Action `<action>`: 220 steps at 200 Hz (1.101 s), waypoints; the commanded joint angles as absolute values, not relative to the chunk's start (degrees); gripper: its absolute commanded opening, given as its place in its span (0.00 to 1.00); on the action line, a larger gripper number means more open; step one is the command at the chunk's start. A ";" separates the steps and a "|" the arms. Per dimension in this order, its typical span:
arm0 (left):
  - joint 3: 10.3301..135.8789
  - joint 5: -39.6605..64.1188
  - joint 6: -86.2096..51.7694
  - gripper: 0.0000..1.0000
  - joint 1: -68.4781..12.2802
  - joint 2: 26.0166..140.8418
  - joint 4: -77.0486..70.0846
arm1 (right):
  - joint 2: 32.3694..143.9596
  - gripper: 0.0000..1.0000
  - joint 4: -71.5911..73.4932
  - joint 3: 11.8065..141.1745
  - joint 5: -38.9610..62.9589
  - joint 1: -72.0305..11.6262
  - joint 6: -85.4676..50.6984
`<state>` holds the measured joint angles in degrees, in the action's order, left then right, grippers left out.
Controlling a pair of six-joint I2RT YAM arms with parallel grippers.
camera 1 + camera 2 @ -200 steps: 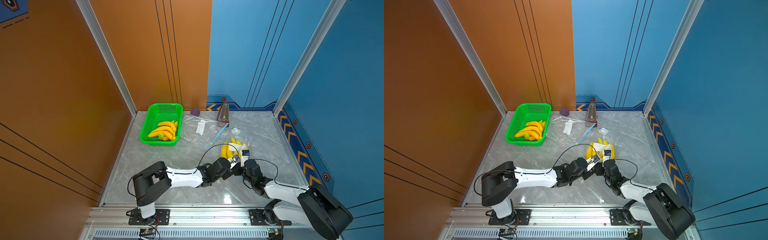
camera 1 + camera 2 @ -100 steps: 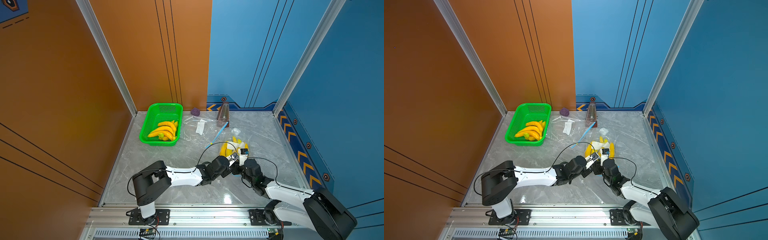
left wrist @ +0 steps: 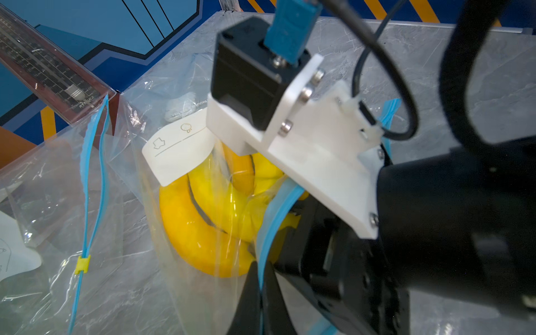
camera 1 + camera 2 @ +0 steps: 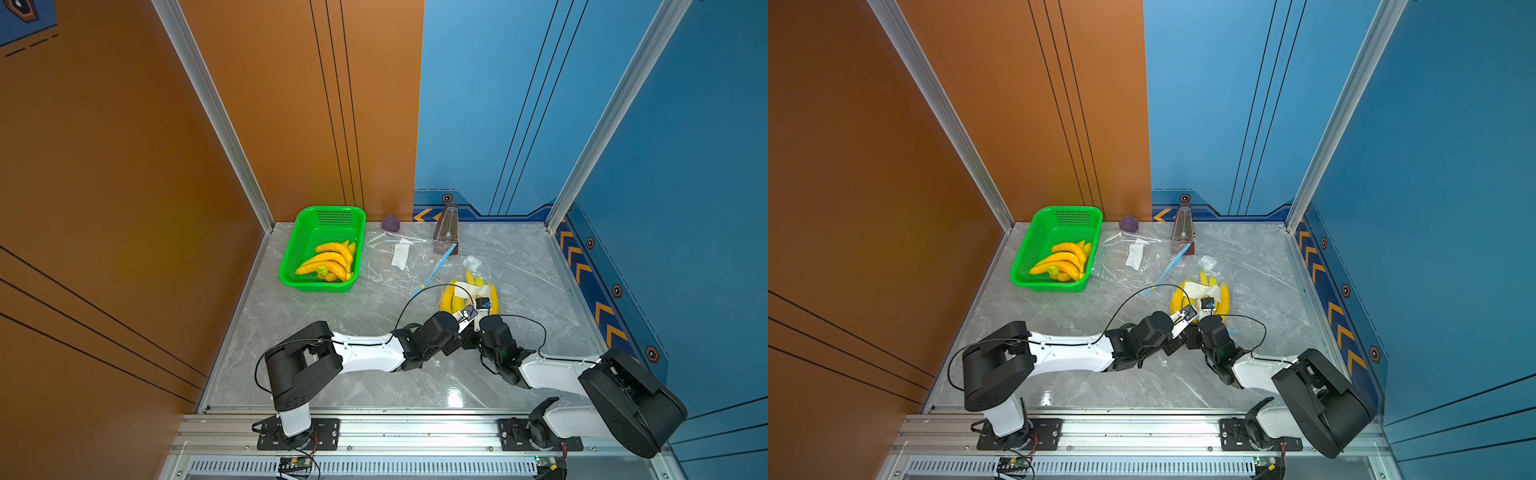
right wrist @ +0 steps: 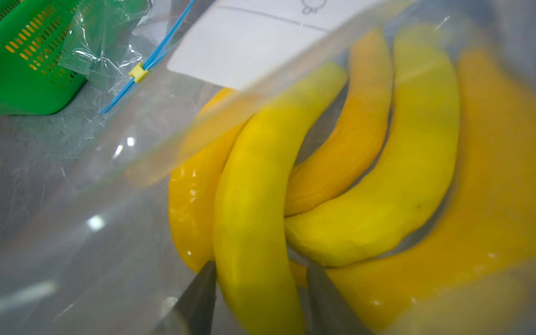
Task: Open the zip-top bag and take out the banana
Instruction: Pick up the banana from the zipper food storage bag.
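Left gripper (image 3: 261, 280): I pinch the zip-top bag (image 3: 179, 220) rim.
Right gripper (image 5: 261, 269): half-wide around one banana (image 5: 252, 188); grip I cannot tell.

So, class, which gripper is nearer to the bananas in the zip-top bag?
Right. The right gripper has its jaws either side of one banana. The left gripper is beside the bananas, jaws shut on the zip-top bag's blue zip edge.
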<state>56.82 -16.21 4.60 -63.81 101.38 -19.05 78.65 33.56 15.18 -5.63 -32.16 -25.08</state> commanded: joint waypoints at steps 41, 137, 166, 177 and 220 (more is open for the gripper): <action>58.01 -15.07 3.90 0.00 -64.07 101.67 -19.82 | 83.43 0.39 39.42 17.23 -2.88 -31.99 -24.79; 58.10 -17.86 3.96 0.00 -63.02 102.29 -19.73 | 70.55 0.19 25.73 17.53 -6.34 -37.25 -28.68; 58.53 -18.71 3.94 0.02 -62.32 103.21 -19.69 | 63.67 0.20 13.93 18.17 -6.40 -39.72 -33.38; 58.65 -18.73 3.70 0.02 -62.07 103.64 -19.69 | 60.96 0.20 9.89 17.81 -7.09 -41.60 -35.38; 58.62 -19.07 3.05 0.05 -61.48 104.07 -19.69 | 49.61 0.20 -4.84 15.49 -6.48 -46.12 -41.03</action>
